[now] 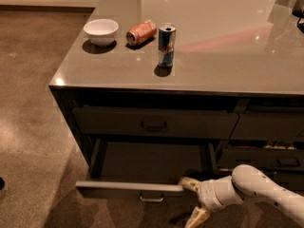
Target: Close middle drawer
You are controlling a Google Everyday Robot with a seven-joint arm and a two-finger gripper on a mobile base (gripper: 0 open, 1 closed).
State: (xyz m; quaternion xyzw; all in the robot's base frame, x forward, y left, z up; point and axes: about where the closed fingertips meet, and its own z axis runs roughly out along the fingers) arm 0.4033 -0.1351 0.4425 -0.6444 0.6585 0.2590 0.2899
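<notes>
Gripper (pixel 187 202) at open middle drawer's (pixel 124 189) right front corner, jaws spread.

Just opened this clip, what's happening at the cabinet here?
A robot arm reaches in from the lower right with its gripper at the right end of the middle drawer, which is pulled well out and not yet closed. The fingers are spread, the upper one against the drawer's front rim. The drawer above is shut. On the countertop sit a white bowl, an orange can on its side and an upright blue can.
</notes>
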